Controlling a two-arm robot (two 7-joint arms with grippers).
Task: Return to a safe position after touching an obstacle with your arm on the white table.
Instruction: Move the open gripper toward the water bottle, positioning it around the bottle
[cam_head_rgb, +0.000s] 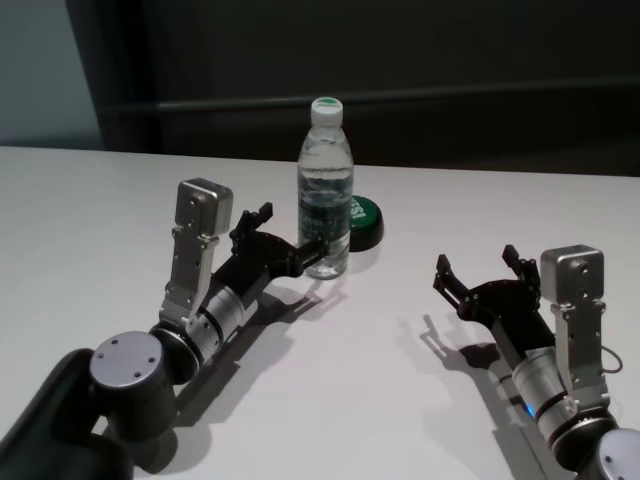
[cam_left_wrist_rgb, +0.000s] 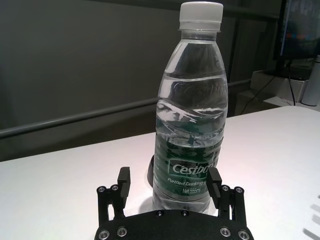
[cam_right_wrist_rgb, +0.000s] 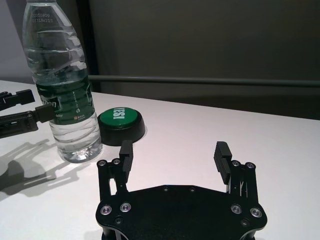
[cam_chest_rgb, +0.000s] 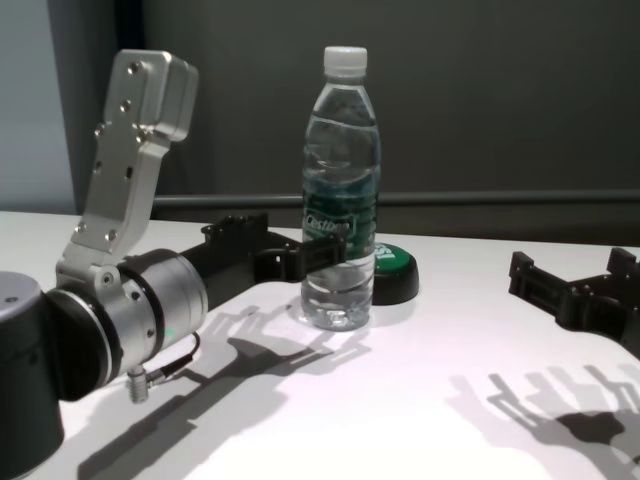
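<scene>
Clear plastic bottle (cam_head_rgb: 326, 190): stands upright on the white table (cam_head_rgb: 400, 360), toward the far side and a little left of centre; white screw cap on top, dark green label band around the middle, water inside to near the shoulder.
Green-topped puck (cam_head_rgb: 362, 221): low, round, black-sided; sits on the table just behind and to the right of the bottle, close to its base.
Left gripper (cam_head_rgb: 292, 238): low over the table, reaching forward at the bottle's lower half; fingers spread apart, one fingertip (cam_left_wrist_rgb: 214, 181) right at the bottle's label and the other (cam_left_wrist_rgb: 123, 178) out to the side, clear of it. The bottle is not clamped; the wrist view shows it off-centre in the gap, against one finger.
Left arm (cam_chest_rgb: 130, 290): stretches from the near left corner toward the bottle, its silver wrist block raised above the forearm.
Right gripper (cam_head_rgb: 479, 270): low over the table on the right, well apart from the bottle and the puck; fingers spread wide, with nothing between them.
Shadows: both arms cast dark shadows on the white surface beneath them.
</scene>
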